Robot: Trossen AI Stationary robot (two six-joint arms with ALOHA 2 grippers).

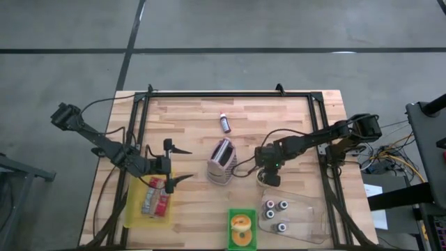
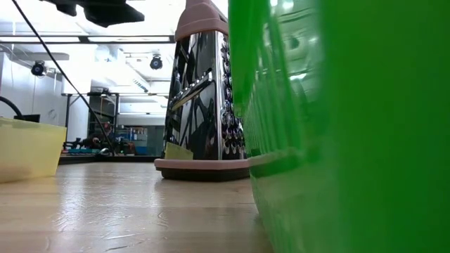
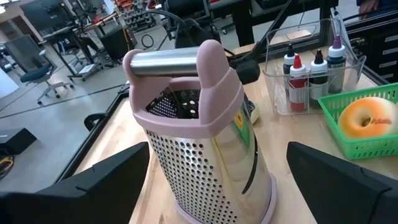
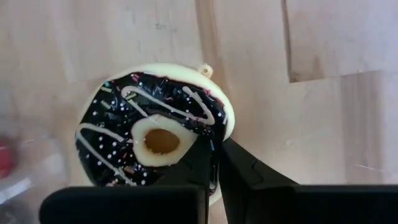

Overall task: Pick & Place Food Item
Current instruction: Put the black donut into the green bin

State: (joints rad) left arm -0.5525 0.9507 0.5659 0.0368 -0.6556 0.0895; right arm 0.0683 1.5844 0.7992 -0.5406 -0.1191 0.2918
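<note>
On light wooden table (image 1: 195,118), right hand (image 4: 214,163) clenched on chocolate donut (image 4: 124,143) (left hand (image 1: 179,164) released).

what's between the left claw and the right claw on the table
The box grater stands between the open left claw and the right claw, shut on the chocolate donut; the high view shows it.
</note>
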